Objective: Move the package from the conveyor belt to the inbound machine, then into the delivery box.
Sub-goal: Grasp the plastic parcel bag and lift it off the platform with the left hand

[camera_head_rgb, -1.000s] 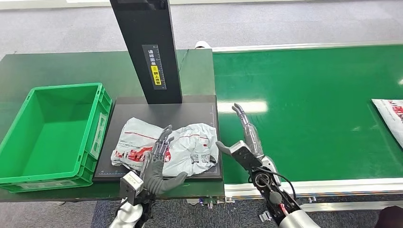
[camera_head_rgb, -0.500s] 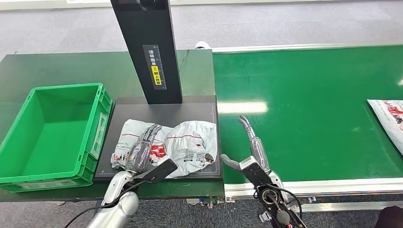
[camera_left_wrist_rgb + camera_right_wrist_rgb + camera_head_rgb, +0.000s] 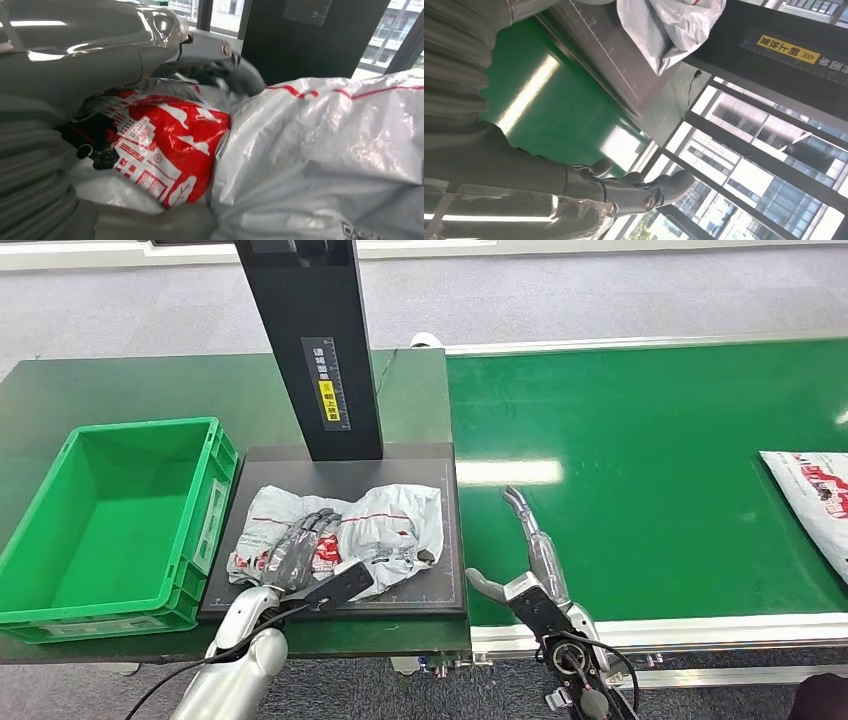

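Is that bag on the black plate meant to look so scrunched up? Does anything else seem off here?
The package on the inbound machine lies crumpled and bunched, with the left robot hand on it. It looks untidy rather than torn. The green delivery box sits straight. Nothing else stands out.

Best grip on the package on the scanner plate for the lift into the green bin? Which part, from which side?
Probably the red-printed, crumpled end of the package, nearest the green bin. Come from the robot's near side with the left hand, which lies on that end. The bag is soft and bunched there, so folds offer something to pinch; the puffed-up end toward the belt offers less.
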Robot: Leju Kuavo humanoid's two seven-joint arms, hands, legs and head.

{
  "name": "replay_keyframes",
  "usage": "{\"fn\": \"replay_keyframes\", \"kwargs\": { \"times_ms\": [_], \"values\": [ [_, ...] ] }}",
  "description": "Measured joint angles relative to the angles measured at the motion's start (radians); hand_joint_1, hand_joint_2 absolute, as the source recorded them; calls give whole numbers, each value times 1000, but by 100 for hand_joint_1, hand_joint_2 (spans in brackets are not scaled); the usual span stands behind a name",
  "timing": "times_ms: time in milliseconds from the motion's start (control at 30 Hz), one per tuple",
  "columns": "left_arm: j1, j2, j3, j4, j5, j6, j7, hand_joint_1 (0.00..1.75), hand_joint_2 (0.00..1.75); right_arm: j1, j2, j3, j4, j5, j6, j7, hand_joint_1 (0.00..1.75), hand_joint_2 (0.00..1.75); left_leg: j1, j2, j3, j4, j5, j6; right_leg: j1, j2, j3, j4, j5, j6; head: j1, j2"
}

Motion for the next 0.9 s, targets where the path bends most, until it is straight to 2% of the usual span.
{"fn": "replay_keyframes", "kwargs": {
  "times_ms": [300,500,633,767,833,900],
  "values": [
    [-14,-12,41,16,-1,4,-6,175,175,7,18,-40,-7,21,18,0,0,175,0,0,1,0,0,0,0,0,1,0,0,0,0,0],
    [-18,-18,58,26,29,36,-47,175,175,7,22,-52,-8,23,29,0,0,175,0,0,1,0,0,0,0,0,-1,0,0,0,0,0],
    [0,-22,73,21,79,138,-124,175,175,13,25,-63,-21,25,39,0,0,175,0,0,-2,0,0,0,0,0,-4,0,0,0,0,0],
    [41,-24,86,-37,197,282,-280,175,175,23,28,-70,-38,25,41,0,0,175,0,0,-6,1,0,0,0,0,-8,0,0,0,0,0],
    [60,-24,87,-84,258,324,-352,175,175,25,29,-72,-40,26,41,0,0,175,0,0,-7,1,0,0,0,0,-9,0,0,0,0,0],
    [75,-24,87,-129,288,348,-390,175,175,26,30,-74,-40,25,41,0,0,175,0,0,-8,1,0,0,0,0,-10,0,0,0,0,0]
  ]
}}
